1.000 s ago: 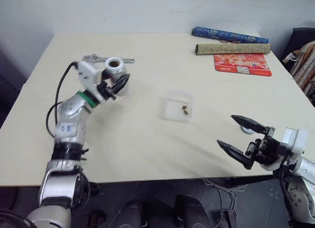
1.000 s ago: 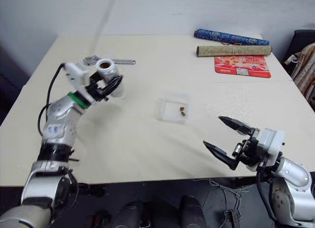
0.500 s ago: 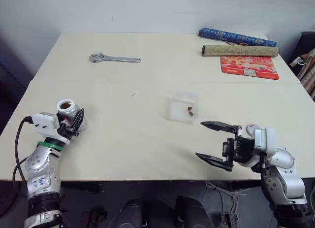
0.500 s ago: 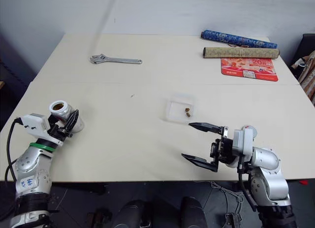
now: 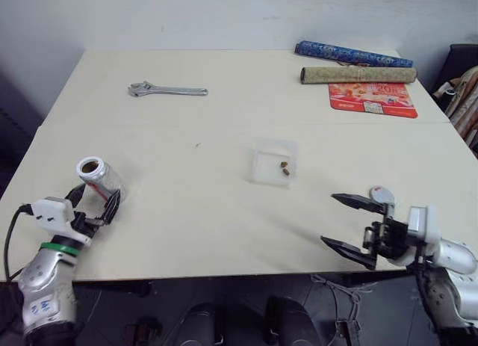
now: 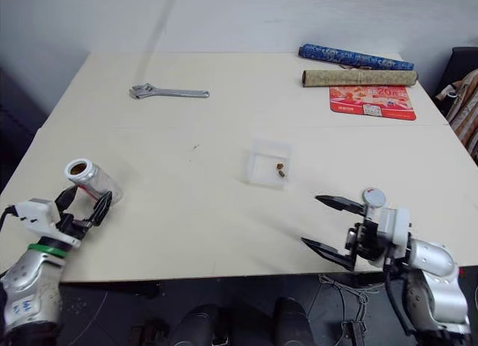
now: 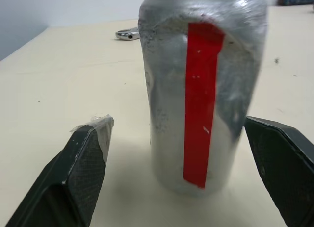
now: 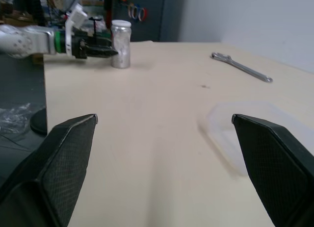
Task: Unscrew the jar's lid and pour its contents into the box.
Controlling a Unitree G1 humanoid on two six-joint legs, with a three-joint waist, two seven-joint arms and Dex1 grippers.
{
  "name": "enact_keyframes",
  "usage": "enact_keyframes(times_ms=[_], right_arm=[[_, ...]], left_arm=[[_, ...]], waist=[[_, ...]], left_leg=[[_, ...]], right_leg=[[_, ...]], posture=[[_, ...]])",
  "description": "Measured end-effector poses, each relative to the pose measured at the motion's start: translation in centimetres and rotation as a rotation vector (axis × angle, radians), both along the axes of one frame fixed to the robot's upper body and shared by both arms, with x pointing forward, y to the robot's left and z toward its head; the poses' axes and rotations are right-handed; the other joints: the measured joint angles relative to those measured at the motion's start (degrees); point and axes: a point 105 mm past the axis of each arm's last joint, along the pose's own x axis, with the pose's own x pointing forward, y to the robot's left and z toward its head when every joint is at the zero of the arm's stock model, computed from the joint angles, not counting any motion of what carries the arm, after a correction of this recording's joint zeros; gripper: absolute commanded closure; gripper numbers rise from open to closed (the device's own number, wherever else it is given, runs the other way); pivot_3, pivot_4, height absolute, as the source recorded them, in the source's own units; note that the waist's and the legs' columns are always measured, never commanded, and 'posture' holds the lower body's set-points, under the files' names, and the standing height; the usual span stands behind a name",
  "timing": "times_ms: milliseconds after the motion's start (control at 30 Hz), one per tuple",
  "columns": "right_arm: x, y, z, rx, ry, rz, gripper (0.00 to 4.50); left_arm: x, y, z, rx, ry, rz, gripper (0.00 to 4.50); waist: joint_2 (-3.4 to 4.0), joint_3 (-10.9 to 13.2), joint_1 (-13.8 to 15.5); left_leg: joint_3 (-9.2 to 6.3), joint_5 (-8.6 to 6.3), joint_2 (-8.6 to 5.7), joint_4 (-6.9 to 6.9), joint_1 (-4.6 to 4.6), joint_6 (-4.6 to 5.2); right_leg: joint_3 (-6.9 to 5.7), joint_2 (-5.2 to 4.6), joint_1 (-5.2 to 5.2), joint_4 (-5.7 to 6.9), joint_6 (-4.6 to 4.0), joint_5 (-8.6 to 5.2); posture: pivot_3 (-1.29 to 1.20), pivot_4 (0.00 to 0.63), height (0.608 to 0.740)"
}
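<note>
The jar stands upright and uncapped near the table's front left, with a red stripe down its silvery side. My left gripper is open around it, a finger on each side with gaps to the jar. The box sits mid-table with the contents, a few brown pieces, inside. The lid lies on the table close behind my right gripper, which is open and holds nothing near the front right edge.
A wrench lies at the back left. A blue roll, a tan roll and a red flat packet lie at the back right. Both grippers hang close to the table's front edge.
My left arm carried the jar from the back left down to the front left, set it on the table and opened its jaws. My right gripper stayed open near the front right.
</note>
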Motion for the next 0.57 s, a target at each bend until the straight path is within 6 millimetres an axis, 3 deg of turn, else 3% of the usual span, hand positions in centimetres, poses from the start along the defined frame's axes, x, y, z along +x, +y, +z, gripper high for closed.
enact_keyframes(times_ms=[200,433,567], right_arm=[[-2.0,-4.0,-2.4,-0.03,0.086,-0.146,0.0],[-1.9,-8.0,-0.8,-0.204,0.071,-0.109,0.0],[-0.2,-11.5,1.0,-0.31,0.081,-0.155,0.0]], left_arm=[[-3.5,1.6,-2.5,0.081,0.147,0.009,0.02],[-7.7,0.5,1.0,0.42,0.222,-0.207,0.02],[-10.3,2.5,1.5,0.482,0.314,-0.2,0.02]], waist=[[-0.01,-0.01,-0.17],[0.05,-0.03,-0.41],[0.25,-0.01,-0.61]], left_leg=[[0.05,-0.1,0.02,-0.13,0.02,-0.02],[0.17,-0.15,0.14,-0.35,0.07,-0.09],[0.24,-0.12,0.2,-0.62,0.1,-0.17]], right_leg=[[0.1,0.0,-0.06,-0.15,-0.01,-0.01],[0.26,-0.11,-0.19,-0.54,-0.14,-0.08],[0.09,-0.14,-0.28,-0.61,-0.3,-0.17]], posture=[[0.0,0.15,0.74],[0.0,0.15,0.74],[0.0,0.15,0.74]])
